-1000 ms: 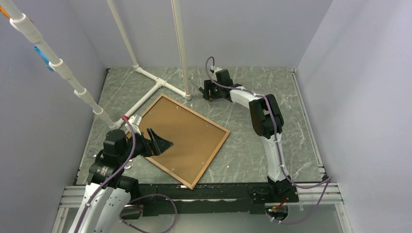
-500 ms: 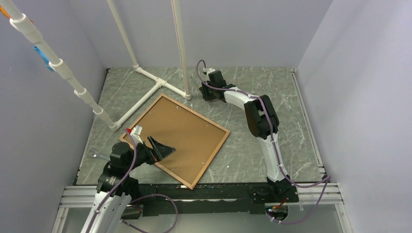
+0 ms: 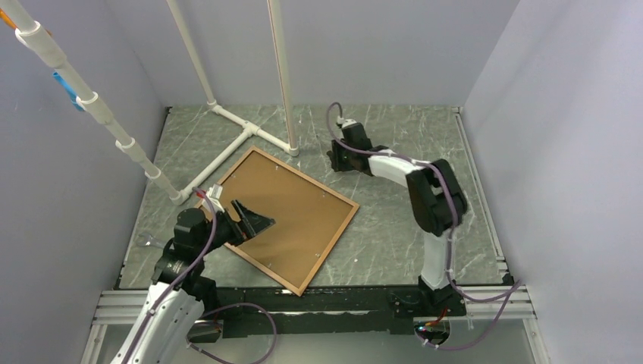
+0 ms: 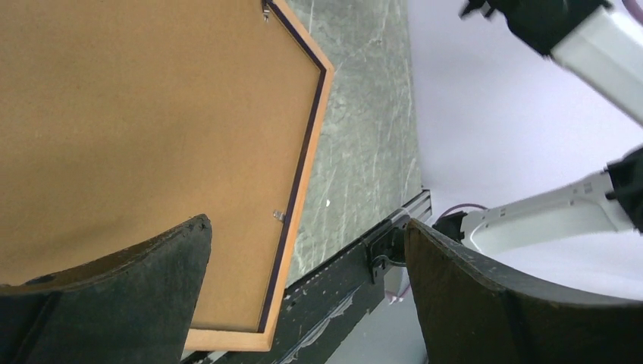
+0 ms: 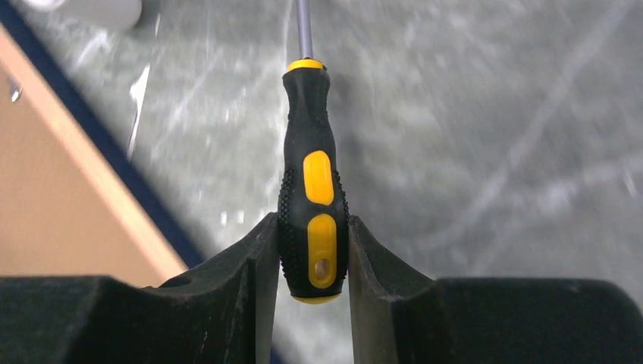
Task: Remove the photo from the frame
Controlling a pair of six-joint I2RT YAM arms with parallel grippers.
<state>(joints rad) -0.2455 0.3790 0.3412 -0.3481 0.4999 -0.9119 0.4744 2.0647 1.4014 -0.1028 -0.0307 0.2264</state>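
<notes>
Counter (image 3: 394,227): grey-green marbled top. A white pipe structure (image 3: 243,136) stands at its far left.

Frame (image 3: 329,249): lies face down and flat in the left-centre of the counter, turned corner-on to the arms. The brown backing board (image 3: 292,208) fills it. The photo is not visible and is judged to sit beneath this board.

Right arm: reaches over the far side of the counter with its elbow raised and its wrist low, just beyond the frame's far-right edge. Left arm: folded low at the near left, with its wrist over the frame's near-left portion.

Left claw (image 4: 307,227): spread fully wide and holding nothing. It hangs above the backing board, clear of it and not touching it.

Right claw (image 3: 341,155): closed firmly on the black-and-yellow handle of a screwdriver (image 5: 311,189). The handle is seated squarely between both fingers and the shaft points straight ahead over bare counter, beside the frame. The tip is out of view.

Small metal tabs (image 4: 279,216): set along the inner edge of the frame, over the board's margin.

Assessment: the step in hand is bringing the tool to these tabs. To do it well, the blade should approach each tab low and nearly flat and lever it outward off the board without gouging. The left claw should press the frame down to stop it sliding. The grip looks secure, though side load on the shaft could twist the handle.
</notes>
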